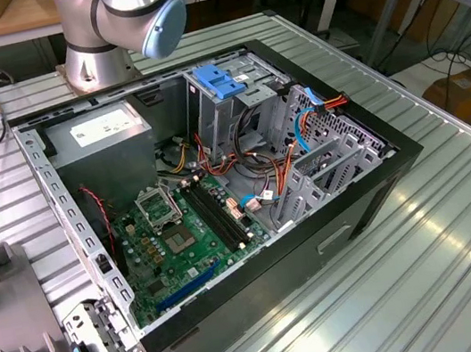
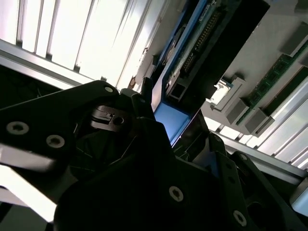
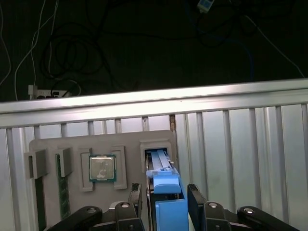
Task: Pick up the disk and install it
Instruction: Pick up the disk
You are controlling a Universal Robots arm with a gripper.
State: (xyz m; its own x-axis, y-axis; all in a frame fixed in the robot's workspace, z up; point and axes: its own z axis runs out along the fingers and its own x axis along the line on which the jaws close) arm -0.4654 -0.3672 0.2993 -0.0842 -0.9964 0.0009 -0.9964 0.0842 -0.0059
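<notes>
One grey tray (image 3: 48,144) on the counter (image 3: 240,144) holds memory sticks (image 3: 61,192), a CPU (image 3: 101,168) and the disk (image 3: 161,163). Disk stands on edge, far end in its slot, long axis running toward the pincer (image 3: 164,192) straddling it. Not clamped yet. Exterior view adds the open PC case (image 1: 375,198); second wrist view shows the disk's connector side.

The table (image 1: 461,228) is shiny ribbed metal, the disk (image 3: 166,185) has smooth blue plastic rails, the tray (image 3: 130,139) looks matt grey.
</notes>
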